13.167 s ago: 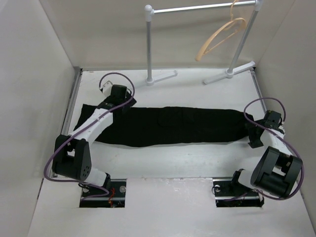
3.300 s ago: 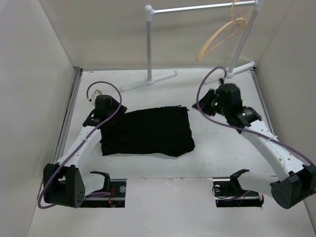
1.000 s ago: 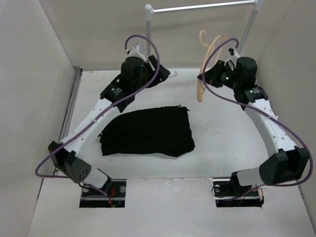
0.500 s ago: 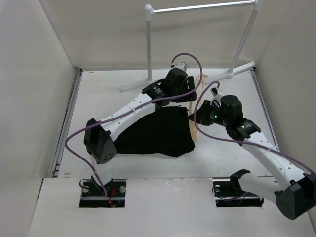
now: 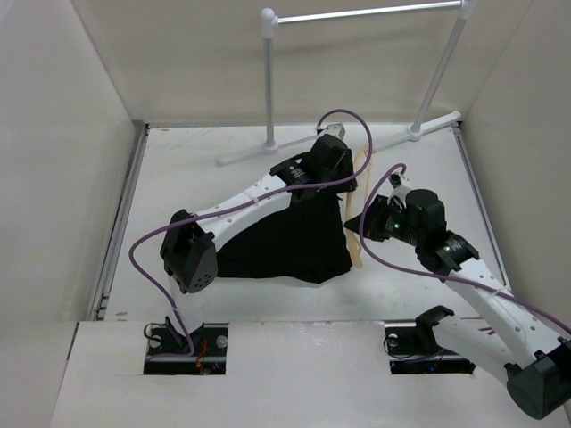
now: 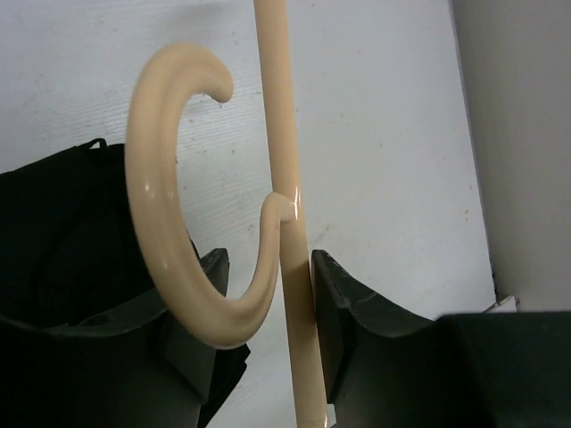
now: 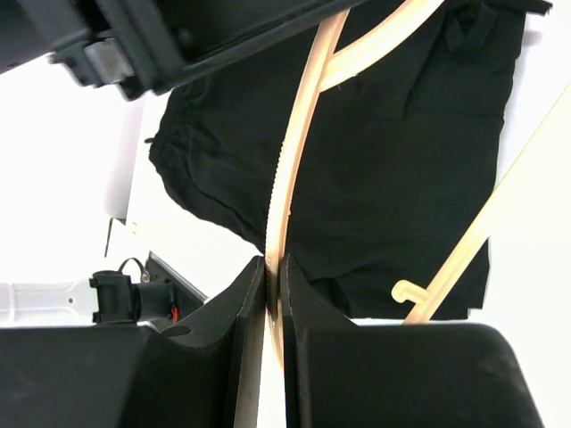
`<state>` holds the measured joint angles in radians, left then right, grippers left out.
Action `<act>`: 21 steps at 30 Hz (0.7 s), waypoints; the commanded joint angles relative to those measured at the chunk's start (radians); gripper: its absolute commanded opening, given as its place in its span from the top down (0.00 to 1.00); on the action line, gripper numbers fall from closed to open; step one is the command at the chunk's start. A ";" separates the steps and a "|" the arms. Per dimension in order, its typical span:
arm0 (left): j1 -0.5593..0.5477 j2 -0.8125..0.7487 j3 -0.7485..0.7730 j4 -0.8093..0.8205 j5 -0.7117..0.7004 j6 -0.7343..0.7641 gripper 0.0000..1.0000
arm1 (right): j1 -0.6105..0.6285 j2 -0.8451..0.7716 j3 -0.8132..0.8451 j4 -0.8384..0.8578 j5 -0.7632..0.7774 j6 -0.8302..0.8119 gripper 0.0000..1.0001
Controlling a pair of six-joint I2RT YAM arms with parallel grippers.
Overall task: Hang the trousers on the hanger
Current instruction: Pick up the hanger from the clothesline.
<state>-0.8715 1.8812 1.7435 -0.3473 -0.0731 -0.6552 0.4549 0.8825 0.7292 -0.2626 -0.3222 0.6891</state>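
The black trousers [image 5: 277, 236] lie folded on the table. Along their right edge lies the tan hanger [image 5: 357, 252], running front to back. My left gripper [image 5: 346, 178] reaches across to its far end. In the left wrist view, the left gripper [image 6: 268, 259] is partly closed round the hanger's neck. One pad presses the straight bar [image 6: 278, 116] and the hook [image 6: 156, 223] curves across the other finger. My right gripper [image 5: 361, 225] is shut on the hanger. In the right wrist view, the right gripper [image 7: 274, 263] pinches the hanger's thin curved arm [image 7: 299, 134] above the trousers [image 7: 401, 160].
A silver rail [image 5: 366, 13] on two posts with white feet [image 5: 268, 152] stands at the back of the table. Plain walls close in the left and right sides. The left arm [image 5: 241, 201] stretches diagonally over the trousers.
The right gripper brought the hanger down from near the rail to the trousers' right edge. The left arm swung right to meet it, and its jaws narrowed round the hanger's neck.
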 commanded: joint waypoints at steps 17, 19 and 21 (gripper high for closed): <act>-0.051 -0.086 -0.254 0.272 -0.031 -0.236 0.98 | 0.001 -0.111 -0.011 -0.099 0.058 0.009 0.60; -0.071 -0.120 -0.340 0.358 -0.085 -0.291 0.98 | -0.008 -0.142 0.001 -0.138 0.090 0.009 0.54; -0.100 -0.139 -0.403 0.433 -0.144 -0.326 0.99 | -0.044 -0.148 0.007 -0.182 0.107 0.012 0.56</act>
<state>-0.9329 1.8381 1.3964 -0.0799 -0.1131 -0.8970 0.4442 0.7563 0.6914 -0.3889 -0.2710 0.7040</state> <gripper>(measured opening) 0.131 0.446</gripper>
